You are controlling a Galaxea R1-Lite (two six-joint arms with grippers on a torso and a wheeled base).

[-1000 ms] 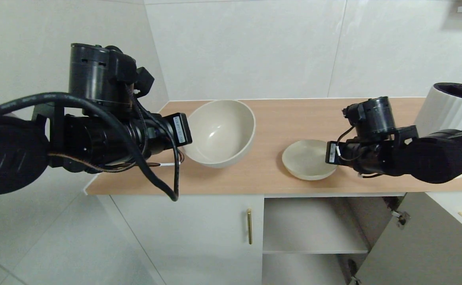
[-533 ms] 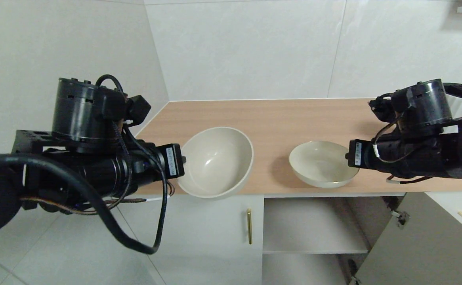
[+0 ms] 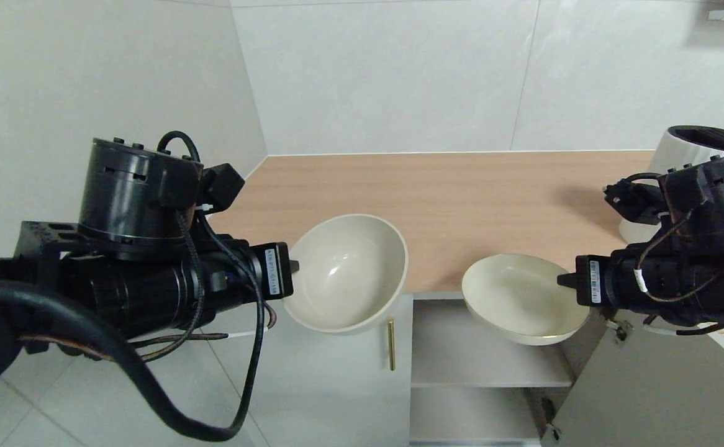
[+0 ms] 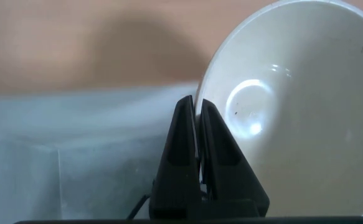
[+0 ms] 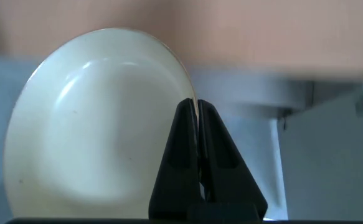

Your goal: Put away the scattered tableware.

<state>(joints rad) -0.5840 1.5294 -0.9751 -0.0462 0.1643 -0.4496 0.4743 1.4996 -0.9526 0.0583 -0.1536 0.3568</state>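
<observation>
A large cream bowl [image 3: 346,273] hangs in the air over the front edge of the wooden counter [image 3: 436,192]; my left gripper [image 3: 292,268] is shut on its rim. The left wrist view shows the black fingers [image 4: 185,134] pinching the large cream bowl [image 4: 293,106] at its edge. To the right, a smaller, shallower cream bowl [image 3: 523,299] is held in front of the open cabinet, with my right gripper [image 3: 565,281] shut on its rim. In the right wrist view the fingers [image 5: 186,134] clamp the shallower cream bowl [image 5: 100,124].
Below the counter, the right cabinet stands open with a white shelf [image 3: 486,360] inside and its door [image 3: 654,385] swung out to the right. The closed left door has a gold handle [image 3: 390,344]. A white ribbed container [image 3: 685,155] stands at the counter's right end.
Both arms have drawn their bowls back toward me. The small bowl now hangs in front of the open cabinet. The camera view has shifted slightly.
</observation>
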